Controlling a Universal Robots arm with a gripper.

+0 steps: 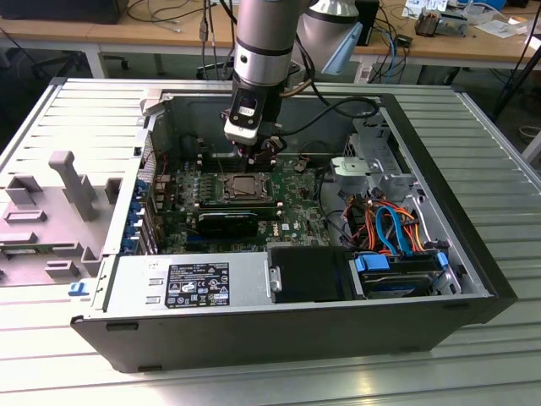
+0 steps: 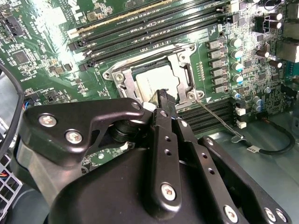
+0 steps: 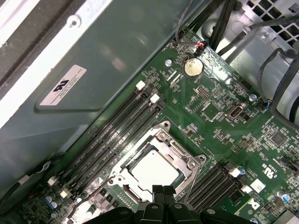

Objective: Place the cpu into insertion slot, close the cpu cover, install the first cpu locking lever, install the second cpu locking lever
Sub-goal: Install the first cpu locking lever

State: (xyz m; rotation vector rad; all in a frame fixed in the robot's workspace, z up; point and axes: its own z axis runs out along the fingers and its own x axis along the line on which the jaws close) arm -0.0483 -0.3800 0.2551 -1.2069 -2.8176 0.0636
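Observation:
The cpu (image 3: 154, 169) lies flat in the insertion slot (image 1: 248, 184) on the green board, its dull silver top showing through the window of the cpu cover (image 3: 188, 162), which lies down over it. In the second wrist view the cpu (image 2: 156, 80) and the cover (image 2: 181, 65) show just past the black fingertip. A thin wire locking lever (image 2: 217, 119) stands out from the socket's corner, angled away over the board. My gripper (image 3: 162, 191) hovers close above the socket's edge, fingers shut together with nothing between them. In the exterior view the gripper (image 1: 269, 156) hangs over the socket's far edge.
Long black memory slots (image 3: 117, 126) flank the socket. The case's grey wall (image 3: 93, 56) rises close beside them. A black card (image 1: 228, 222), a power supply (image 1: 190, 283) and bundled cables (image 1: 389, 224) fill the case in the exterior view. Capacitors (image 2: 236, 60) line one socket side.

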